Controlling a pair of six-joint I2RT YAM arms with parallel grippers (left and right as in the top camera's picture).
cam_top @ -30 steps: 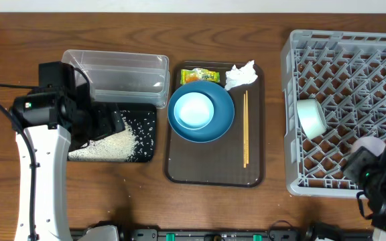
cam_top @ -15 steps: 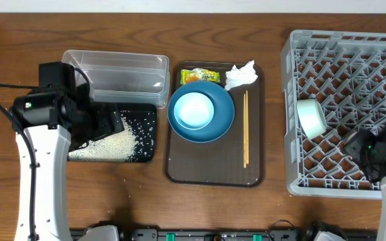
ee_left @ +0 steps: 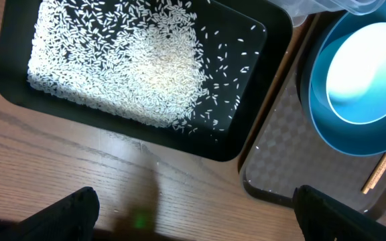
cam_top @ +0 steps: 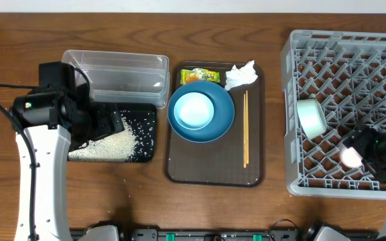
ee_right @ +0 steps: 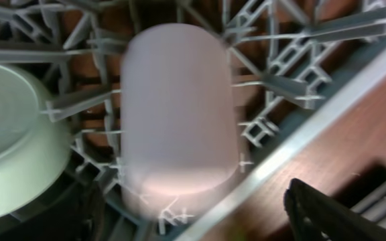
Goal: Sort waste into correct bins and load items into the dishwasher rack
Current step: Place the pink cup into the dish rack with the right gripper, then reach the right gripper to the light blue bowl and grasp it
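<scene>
Rack loading: the right gripper (ee_right: 196, 201), fingers spread wider than the small white cup (ee_right: 179, 107), grasps nothing; the cup lies on its side in the dishwasher rack (cam_top: 293, 120), just beside the pale-green bowl (ee_right: 12, 134), apparently propped by pegs; the left gripper (ee_left: 196, 214) hangs open and empty near the black tray (ee_left: 260, 114) holding the rice (ee_left: 112, 60).

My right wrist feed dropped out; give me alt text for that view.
A small pale-pink cup rests in the grey dishwasher rack, just ahead of the spread fingers. A pale-green bowl sits at its left; wooden table shows past the rack's rim.
</scene>
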